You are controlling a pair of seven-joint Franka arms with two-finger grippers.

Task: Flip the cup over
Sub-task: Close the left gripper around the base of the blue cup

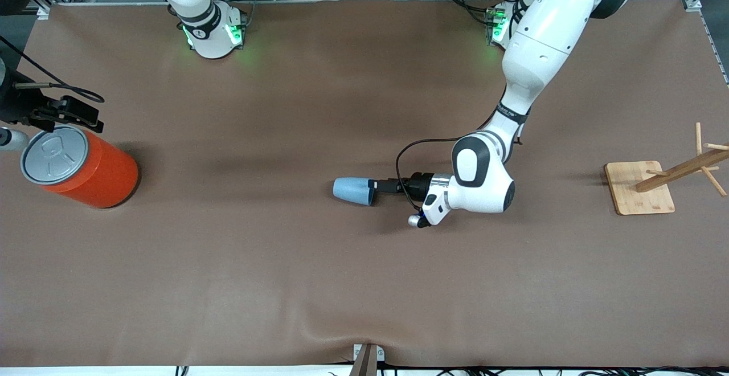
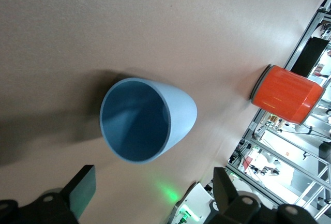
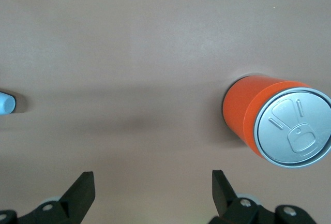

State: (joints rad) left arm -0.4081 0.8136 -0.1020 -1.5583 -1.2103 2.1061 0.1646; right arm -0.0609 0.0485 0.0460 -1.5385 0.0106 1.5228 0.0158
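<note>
Gaping wide, left claw at toppled cup mouth, apart.

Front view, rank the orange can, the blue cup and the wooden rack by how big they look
1. wooden rack, base and pegs together
2. orange can, close to the rack, so that order is unsure
3. blue cup, clearly smallest

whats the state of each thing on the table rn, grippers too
cup: on its side, mouth facing the left gripper, not held
left gripper: open, low at the cup's mouth
right gripper: open, high above bare table beside the orange can
orange can: upright, grey lid on
wooden rack: standing, pegs bare
</note>
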